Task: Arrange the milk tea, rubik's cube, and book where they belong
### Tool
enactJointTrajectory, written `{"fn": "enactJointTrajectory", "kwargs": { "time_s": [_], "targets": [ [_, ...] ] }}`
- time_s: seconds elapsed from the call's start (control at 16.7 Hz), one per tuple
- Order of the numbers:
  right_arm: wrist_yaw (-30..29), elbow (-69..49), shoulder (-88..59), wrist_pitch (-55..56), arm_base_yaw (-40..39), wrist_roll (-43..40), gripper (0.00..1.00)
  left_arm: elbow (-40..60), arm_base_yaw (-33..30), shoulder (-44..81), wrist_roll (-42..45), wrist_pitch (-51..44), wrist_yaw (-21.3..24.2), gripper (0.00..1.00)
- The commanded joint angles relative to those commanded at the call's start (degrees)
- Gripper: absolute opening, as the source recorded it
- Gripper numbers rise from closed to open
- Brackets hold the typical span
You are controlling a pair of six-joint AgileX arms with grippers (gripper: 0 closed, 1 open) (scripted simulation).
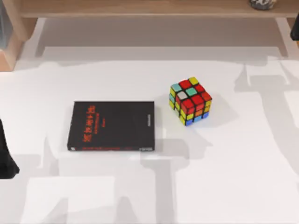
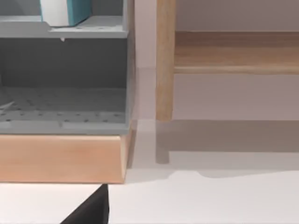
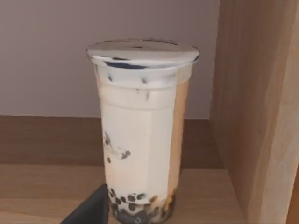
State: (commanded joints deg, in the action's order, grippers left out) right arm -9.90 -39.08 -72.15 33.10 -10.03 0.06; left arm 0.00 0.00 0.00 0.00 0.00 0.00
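The black book [image 1: 112, 126] with red lettering lies flat on the white table, left of centre. To its right, a short gap away, stands the scrambled rubik's cube [image 1: 189, 101]. The milk tea [image 3: 140, 135], a clear lidded cup with dark pearls at its bottom, stands upright on a wooden shelf board beside a wooden side wall [image 3: 257, 107]; its lid [image 1: 261, 3] shows at the top view's upper right. My right arm [image 1: 295, 28] is at the right edge near that shelf. My left arm [image 1: 7, 158] sits at the table's left edge, away from the book.
A wooden shelf [image 1: 149, 9] runs along the table's back edge. At the back left stands a grey rack [image 2: 65, 70] on a wooden base [image 2: 60, 158], with a white and teal box [image 2: 63, 11] on its upper level. A wooden post [image 2: 164, 60] rises beside it.
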Motion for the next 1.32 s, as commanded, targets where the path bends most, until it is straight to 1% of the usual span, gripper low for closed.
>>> {"fn": "enactJointTrajectory", "kwargs": {
  "time_s": [0.3, 0.54, 0.66, 1.02, 1.14, 1.32],
  "targets": [
    [-3.1, -10.9, -20.3, 9.2, -2.5, 0.1, 1.0, 0.0, 0.0, 0.0, 0.0, 0.0, 0.0, 1.0],
    [-5.0, -16.2, -30.3, 13.7, -3.3, 0.2, 1.0, 0.0, 0.0, 0.0, 0.0, 0.0, 0.0, 1.0],
    [-5.5, -17.4, -32.4, 14.7, -3.4, 0.2, 1.0, 0.0, 0.0, 0.0, 0.0, 0.0, 0.0, 1.0],
    [-5.5, -17.5, -32.6, 14.7, -3.1, 0.2, 1.0, 0.0, 0.0, 0.0, 0.0, 0.0, 0.0, 1.0],
    [-5.5, -19.5, -33.8, 14.1, -3.1, 0.2, 1.0, 0.0, 0.0, 0.0, 0.0, 0.0, 0.0, 1.0],
    [-5.3, -25.5, -37.8, 12.2, -3.1, 0.2, 1.0, 0.0, 0.0, 0.0, 0.0, 0.0, 0.0, 1.0]
  ]
}}
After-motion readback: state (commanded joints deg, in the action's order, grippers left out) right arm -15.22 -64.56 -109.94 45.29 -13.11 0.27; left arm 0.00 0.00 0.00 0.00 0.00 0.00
